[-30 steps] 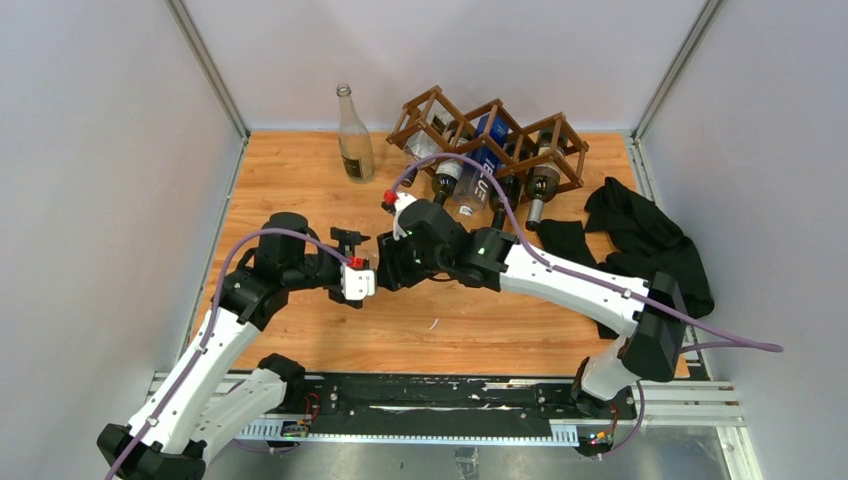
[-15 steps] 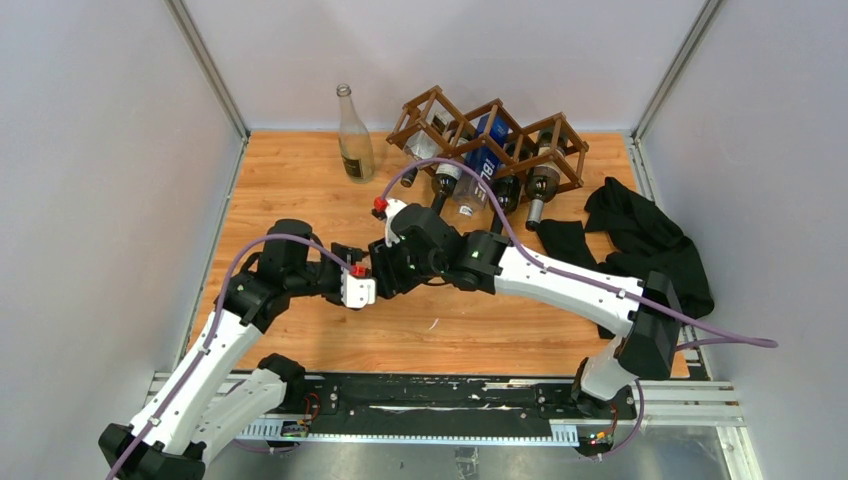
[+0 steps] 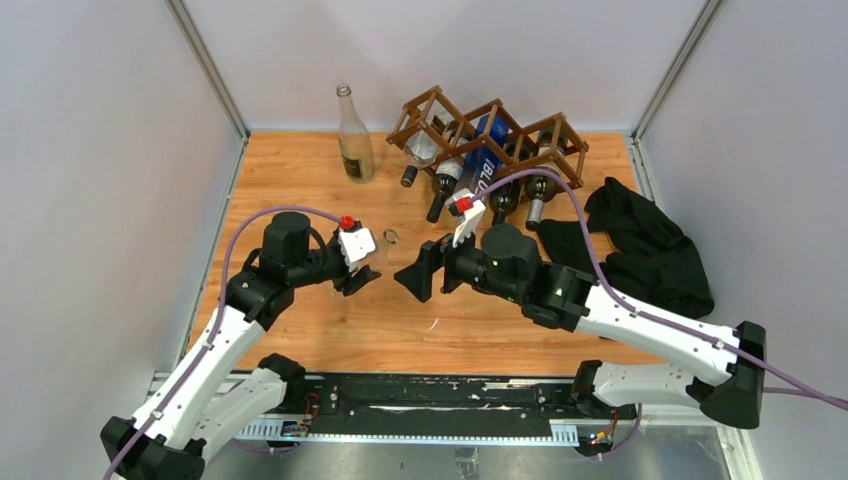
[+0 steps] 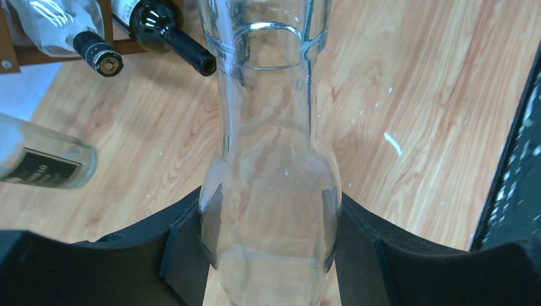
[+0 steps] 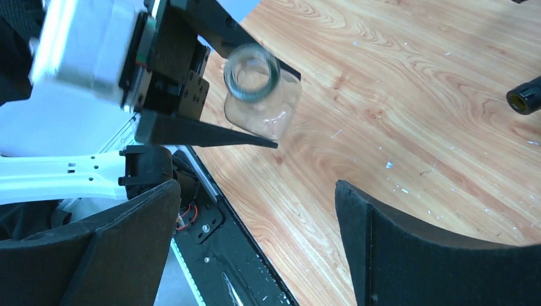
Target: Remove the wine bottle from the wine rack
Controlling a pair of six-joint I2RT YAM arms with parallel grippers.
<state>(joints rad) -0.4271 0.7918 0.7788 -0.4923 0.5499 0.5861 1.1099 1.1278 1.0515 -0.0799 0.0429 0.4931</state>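
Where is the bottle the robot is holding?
The bottle is left of centre in the top view, mouth up in the left gripper, in front of the rack. The open right gripper faces it from the right.

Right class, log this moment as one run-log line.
left gripper: shut on clear bottle | right gripper: open, empty | wine rack: holds several bottles

Clear wine bottle [image 4: 268,159] in left hand [image 4: 271,220], brown lattice wine rack [image 3: 520,128] apart

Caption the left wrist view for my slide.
Left gripper clamped on a clear glass bottle, light wooden tabletop behind.
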